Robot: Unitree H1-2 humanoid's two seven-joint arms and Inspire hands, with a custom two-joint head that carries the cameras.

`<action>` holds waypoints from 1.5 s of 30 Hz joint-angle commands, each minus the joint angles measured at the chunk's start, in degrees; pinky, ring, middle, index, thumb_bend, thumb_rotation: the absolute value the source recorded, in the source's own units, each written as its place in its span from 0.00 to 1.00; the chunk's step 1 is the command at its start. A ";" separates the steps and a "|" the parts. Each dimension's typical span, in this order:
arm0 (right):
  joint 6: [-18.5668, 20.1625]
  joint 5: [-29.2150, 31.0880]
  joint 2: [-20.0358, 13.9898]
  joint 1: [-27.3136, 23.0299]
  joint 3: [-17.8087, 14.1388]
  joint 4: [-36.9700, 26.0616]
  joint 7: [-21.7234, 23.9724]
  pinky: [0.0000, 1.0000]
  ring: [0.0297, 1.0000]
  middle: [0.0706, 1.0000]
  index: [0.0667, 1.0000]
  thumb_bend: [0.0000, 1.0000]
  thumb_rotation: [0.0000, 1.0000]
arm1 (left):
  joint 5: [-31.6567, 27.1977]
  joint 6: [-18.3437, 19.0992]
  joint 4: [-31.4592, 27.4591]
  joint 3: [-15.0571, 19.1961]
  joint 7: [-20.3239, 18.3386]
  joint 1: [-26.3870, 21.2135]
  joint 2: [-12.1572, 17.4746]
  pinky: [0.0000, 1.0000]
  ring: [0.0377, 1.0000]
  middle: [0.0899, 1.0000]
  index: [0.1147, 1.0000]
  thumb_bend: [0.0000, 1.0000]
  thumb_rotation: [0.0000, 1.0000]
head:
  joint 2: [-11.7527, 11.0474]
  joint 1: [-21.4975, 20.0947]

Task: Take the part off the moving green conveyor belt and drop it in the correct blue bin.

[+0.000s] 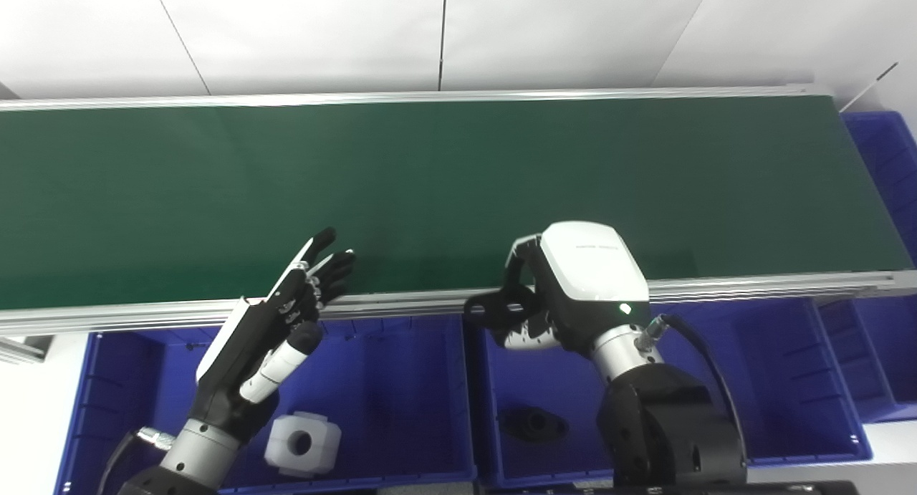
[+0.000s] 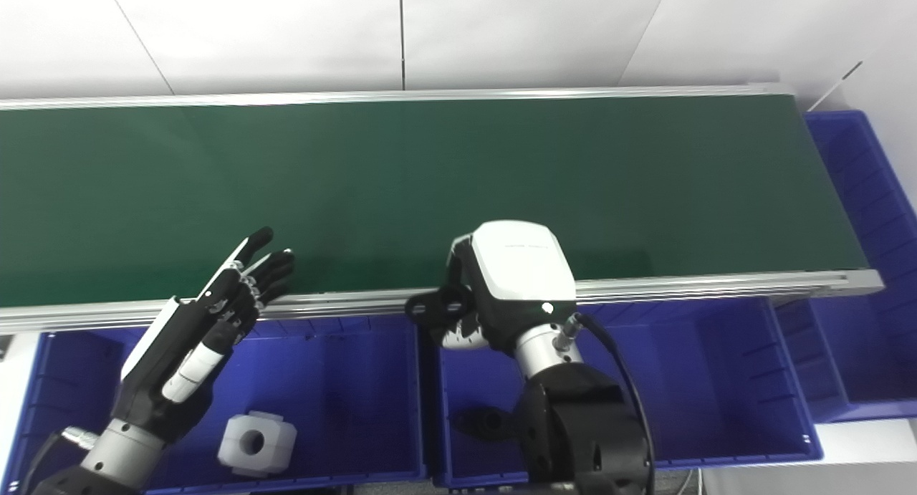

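Curling over the near rail of the green conveyor belt [image 1: 458,194], the right hand [image 1: 566,287] has its fingers [image 1: 517,266] closed around a black part [image 1: 494,310], held above the middle blue bin [image 1: 788,380]. Another black piece [image 1: 534,423] lies in that bin. The left hand [image 1: 279,316] hovers, fingers spread and empty, above the left bin [image 1: 401,380] holding a white block [image 1: 302,443].

The belt [image 1: 430,194] runs off the left edge, so its far left end is unseen. The right hand [image 1: 566,287] shows mostly its white back, its fingers curled under and largely hidden, but the black part in their hold can be seen. The right arm partly covers a black part [image 1: 534,423] in the bin [image 1: 788,380] below, and the far-right bin [image 1: 885,165] is cut off.
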 commanded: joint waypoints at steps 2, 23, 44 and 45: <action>-2.29 -0.70 2.09 1.08 -0.83 -0.48 -1.57 0.15 0.20 0.28 0.45 0.51 0.14 | -0.40 -0.58 -1.07 0.57 -0.65 -0.52 0.53 0.88 0.91 0.90 0.96 0.67 0.73 | -0.06 0.12; 1.41 0.83 0.73 6.88 -5.95 12.49 -25.17 0.11 0.15 0.22 0.45 0.51 0.12 | -0.23 -1.40 0.59 1.59 -1.96 -1.97 0.87 0.83 0.89 0.85 0.94 0.70 0.70 | -1.22 0.06; -3.00 -9.30 -1.30 7.51 -4.76 13.37 -14.36 0.83 0.73 0.75 0.69 0.98 0.64 | -0.13 -1.90 1.44 1.32 -2.73 -2.77 0.08 0.82 0.87 0.84 0.93 0.71 0.69 | -1.96 1.05; -3.58 -10.32 -1.60 7.41 -4.29 13.08 -12.87 0.90 0.77 0.78 0.71 0.99 0.70 | 0.07 -2.01 1.54 1.30 -2.79 -2.82 0.16 0.82 0.87 0.83 0.93 0.71 0.69 | -1.96 1.05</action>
